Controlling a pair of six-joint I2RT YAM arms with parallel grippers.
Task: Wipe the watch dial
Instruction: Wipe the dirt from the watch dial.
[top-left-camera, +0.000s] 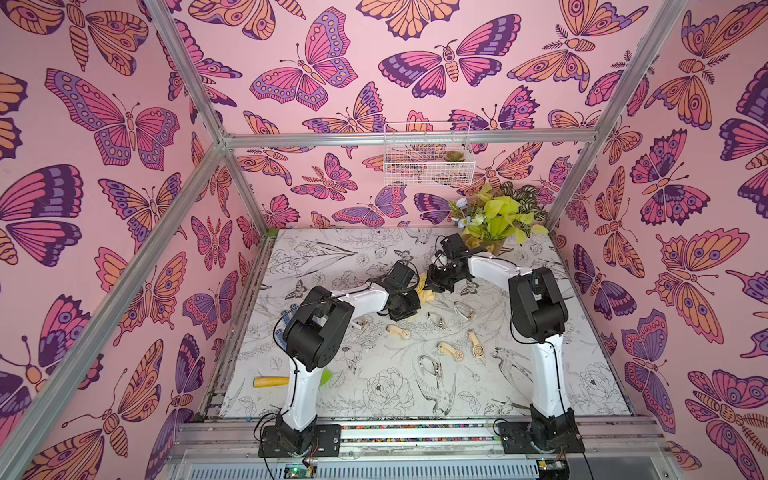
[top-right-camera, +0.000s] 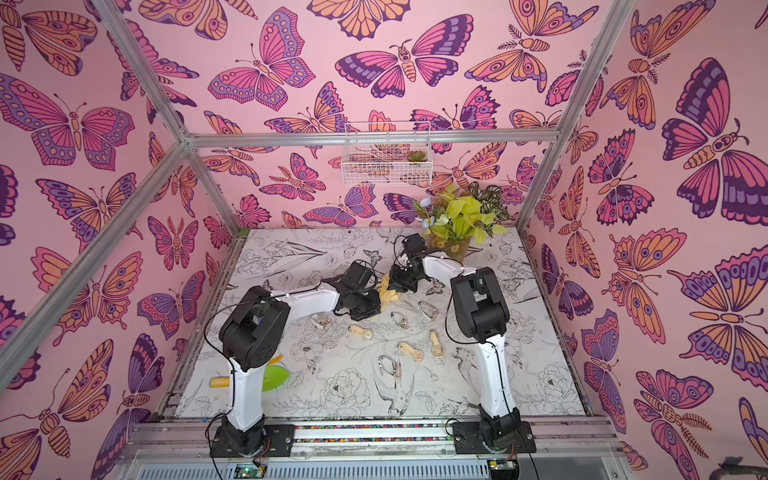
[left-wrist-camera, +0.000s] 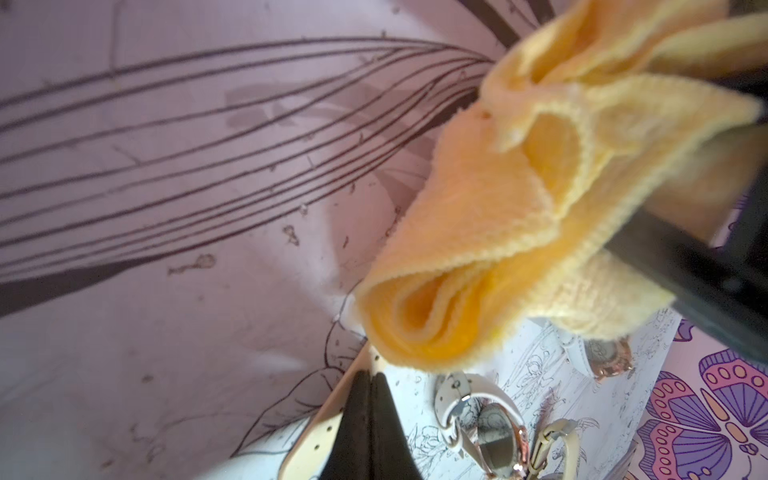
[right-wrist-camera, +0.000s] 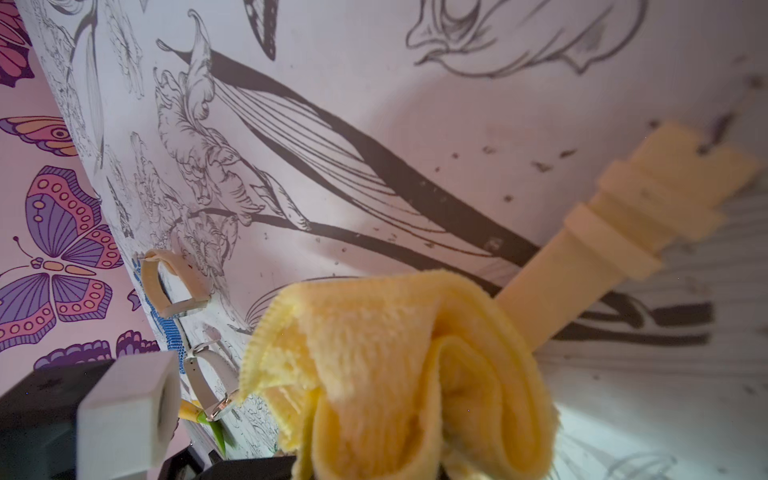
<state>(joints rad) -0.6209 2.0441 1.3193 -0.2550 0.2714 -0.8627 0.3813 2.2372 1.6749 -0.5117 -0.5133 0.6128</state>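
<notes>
Both arms bent at elbow, forearms reaching inward. Wrists meet at centre of both top views, above table (top-left-camera: 324, 257).

Left gripper (left-wrist-camera: 370, 399): fingers pressed together, pinching cream strap of watch (right-wrist-camera: 582, 257).

Right gripper (top-left-camera: 435, 284): clenched on yellow cloth (top-left-camera: 427, 292), with bunched folds lying against watch between the two grippers. Dial hidden behind cloth.

Other watches (top-left-camera: 451, 351) lie on table, lower right of grippers, apart from them.
</notes>
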